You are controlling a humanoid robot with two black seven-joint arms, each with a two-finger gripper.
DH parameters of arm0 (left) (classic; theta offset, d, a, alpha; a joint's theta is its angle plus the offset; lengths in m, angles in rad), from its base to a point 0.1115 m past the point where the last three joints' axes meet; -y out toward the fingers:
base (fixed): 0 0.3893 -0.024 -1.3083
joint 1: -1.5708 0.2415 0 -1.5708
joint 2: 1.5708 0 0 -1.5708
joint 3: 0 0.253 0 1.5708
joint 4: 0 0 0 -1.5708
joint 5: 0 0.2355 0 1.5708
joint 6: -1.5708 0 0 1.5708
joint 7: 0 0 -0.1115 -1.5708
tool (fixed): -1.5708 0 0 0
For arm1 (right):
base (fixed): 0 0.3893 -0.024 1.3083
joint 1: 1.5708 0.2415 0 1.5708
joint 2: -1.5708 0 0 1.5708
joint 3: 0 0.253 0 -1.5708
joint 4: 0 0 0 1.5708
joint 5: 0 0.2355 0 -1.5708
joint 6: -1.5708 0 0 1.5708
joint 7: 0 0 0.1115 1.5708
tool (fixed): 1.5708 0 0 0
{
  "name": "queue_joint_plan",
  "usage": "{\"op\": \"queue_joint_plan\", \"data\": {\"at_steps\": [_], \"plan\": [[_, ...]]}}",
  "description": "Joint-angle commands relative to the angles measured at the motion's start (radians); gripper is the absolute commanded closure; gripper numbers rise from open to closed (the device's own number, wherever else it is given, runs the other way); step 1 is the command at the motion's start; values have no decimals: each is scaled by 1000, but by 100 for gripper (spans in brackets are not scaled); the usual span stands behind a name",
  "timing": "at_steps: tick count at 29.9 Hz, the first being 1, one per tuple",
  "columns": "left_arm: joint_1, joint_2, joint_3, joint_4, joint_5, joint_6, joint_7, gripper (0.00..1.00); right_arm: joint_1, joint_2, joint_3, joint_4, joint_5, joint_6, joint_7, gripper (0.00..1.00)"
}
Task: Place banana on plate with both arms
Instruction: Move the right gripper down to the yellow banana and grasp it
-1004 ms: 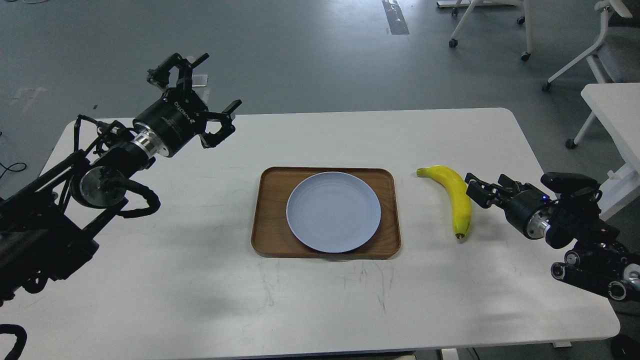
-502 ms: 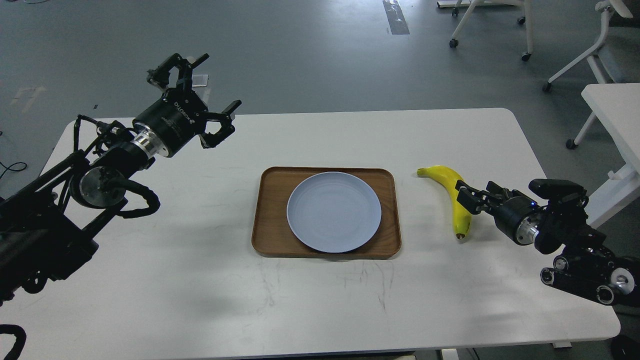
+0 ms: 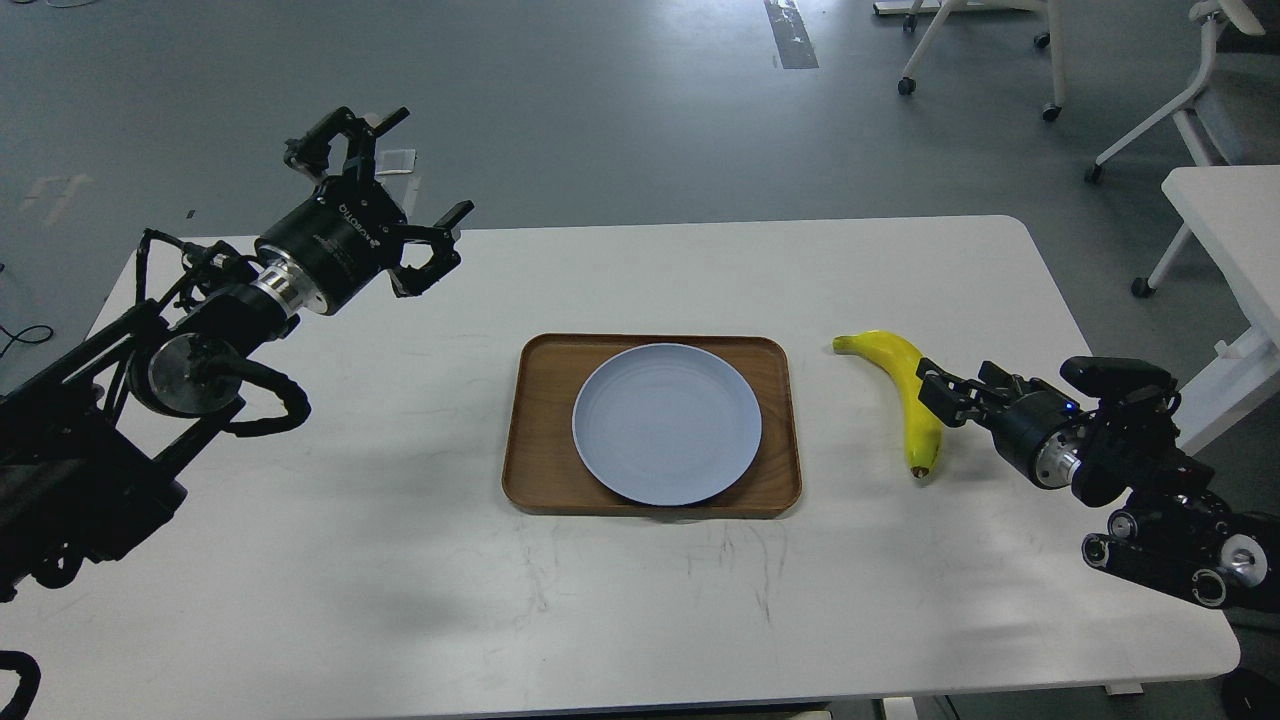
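Observation:
The yellow banana [image 3: 905, 372] lies on the white table [image 3: 400, 560], right of the tray, its dark tip pointing toward me. The pale blue plate [image 3: 666, 423] sits empty on a brown wooden tray [image 3: 540, 420] at the table's middle. My right gripper [image 3: 958, 392] is low at the banana's right side, its fingers spread, and the nearer fingertips [image 3: 936, 396] overlap the banana's edge. The banana still rests on the table. My left gripper [image 3: 415, 180] is open and empty, raised above the table's far left, well away from the plate.
Rolling chairs [image 3: 1180, 110] and a second white table [image 3: 1235, 230] stand on the grey floor beyond the right edge. Bare table surface lies in front of the tray and between the tray and the left arm.
My right gripper moved left and down until it met the banana's right side. The left gripper shifted slightly left. The banana and plate have stayed in place.

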Motion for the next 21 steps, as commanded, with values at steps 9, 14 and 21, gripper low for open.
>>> {"op": "queue_joint_plan", "data": {"at_steps": [9, 14, 21], "plan": [[2, 2, 2, 0, 21, -1, 0, 2, -3, 35, -33, -32, 0, 2, 3, 22], [2, 2, 2, 0, 22, 1, 0, 2, -10, 51, -45, -47, 0, 2, 3, 31], [9, 2, 2, 0, 22, 1, -2, 2, -8, 90, -49, -52, -2, -1, 3, 66]]}}
